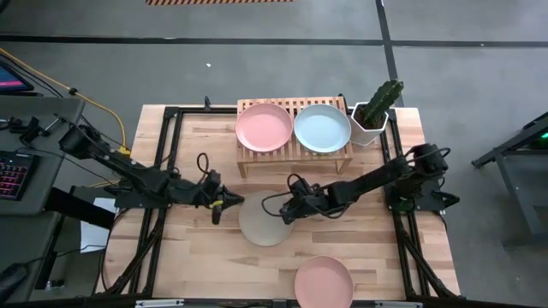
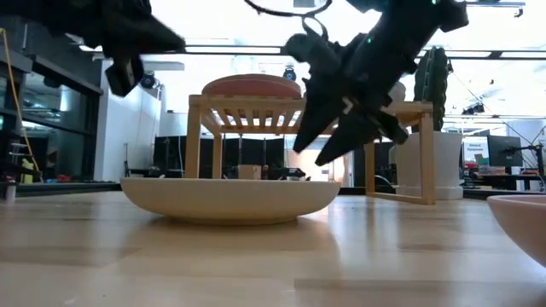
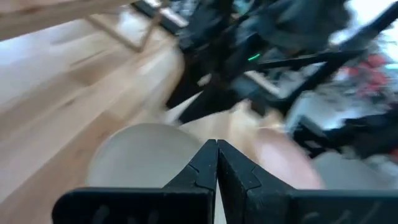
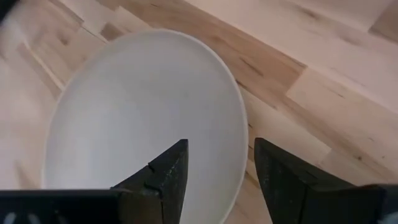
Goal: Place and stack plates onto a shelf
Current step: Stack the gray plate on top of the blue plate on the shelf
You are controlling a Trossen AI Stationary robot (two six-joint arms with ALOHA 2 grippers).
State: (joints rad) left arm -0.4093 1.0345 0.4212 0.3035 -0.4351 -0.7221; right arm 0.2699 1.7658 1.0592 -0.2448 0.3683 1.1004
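Note:
A beige plate [image 1: 267, 220] rests on its base on the table's middle; it also shows in the low view [image 2: 230, 198]. My right gripper [image 1: 287, 210] is open just above its right rim [image 4: 239, 149], one finger over the inside and one outside, touching nothing. My left gripper [image 1: 216, 206] is shut and empty, left of the beige plate [image 3: 140, 158] and raised. A pink plate [image 1: 264, 127] and a pale mint plate [image 1: 322, 128] lie side by side on the wooden shelf [image 1: 291, 158]. Another pink plate [image 1: 324, 281] lies near the front edge.
A white pot with a cactus [image 1: 375, 115] stands right of the shelf at the back. Black frame rails [image 1: 163, 171] run along the table's left and right sides. Bare wood lies between the beige plate and the shelf.

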